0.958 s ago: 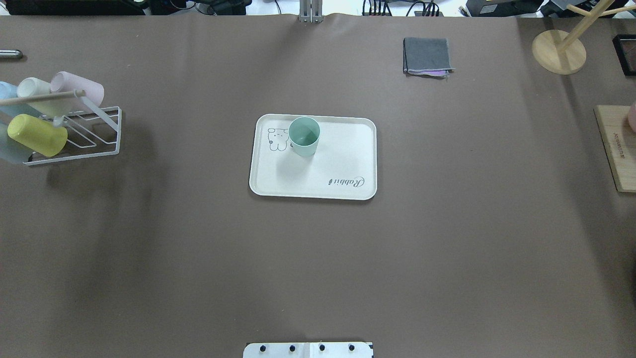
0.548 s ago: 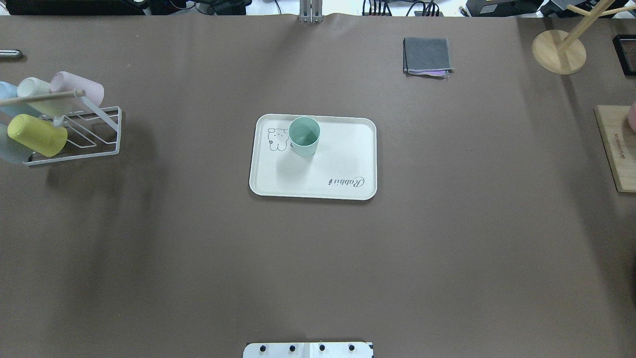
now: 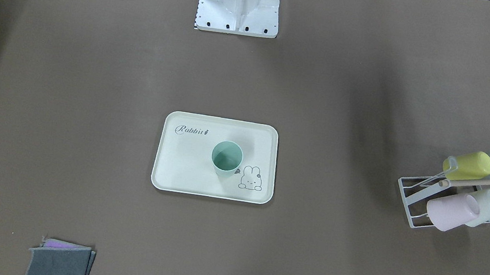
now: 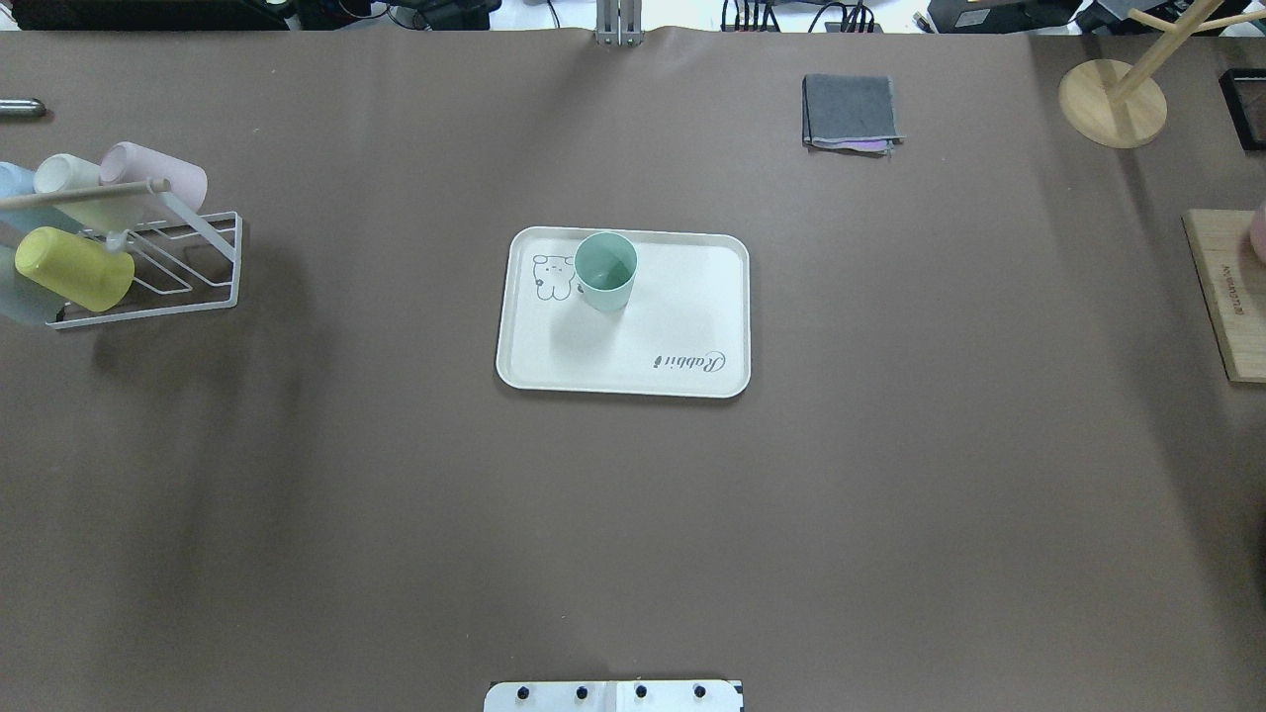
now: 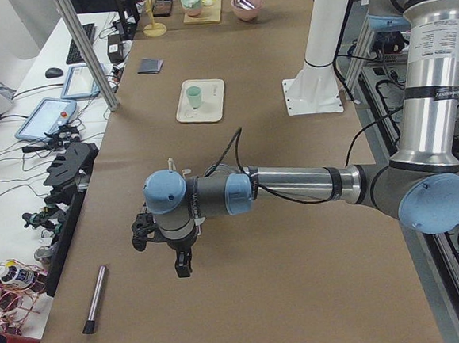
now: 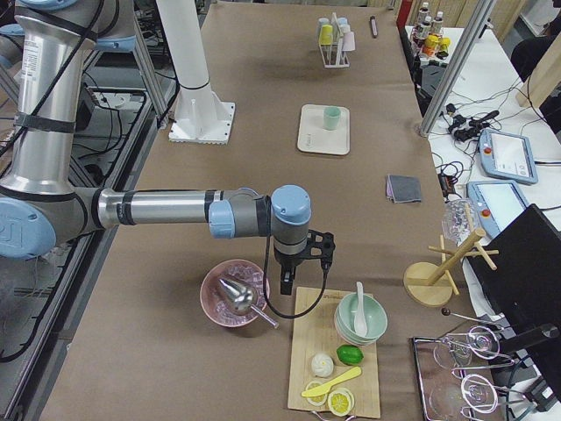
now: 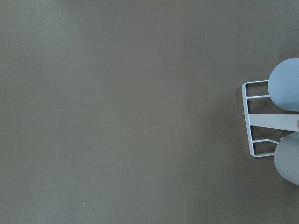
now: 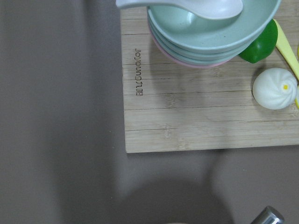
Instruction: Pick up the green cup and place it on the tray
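Observation:
The green cup [image 4: 605,269] stands upright on the cream tray [image 4: 682,326], near the rabbit drawing, at the table's middle; it also shows in the front view as the cup [image 3: 226,158] on the tray [image 3: 179,167]. Neither gripper is near it. My left gripper [image 5: 163,252] hangs over bare table far from the tray, seen only in the left side view, and I cannot tell whether it is open or shut. My right gripper [image 6: 302,272] hovers by a wooden board at the other end, and I cannot tell its state either.
A white wire rack [image 4: 148,257] with several pastel cups lies at the left. A folded grey cloth [image 4: 851,111] and a wooden stand [image 4: 1113,104] sit at the far right. A wooden board [image 6: 333,368] with bowls and a pink bowl [image 6: 235,294] lie under my right arm.

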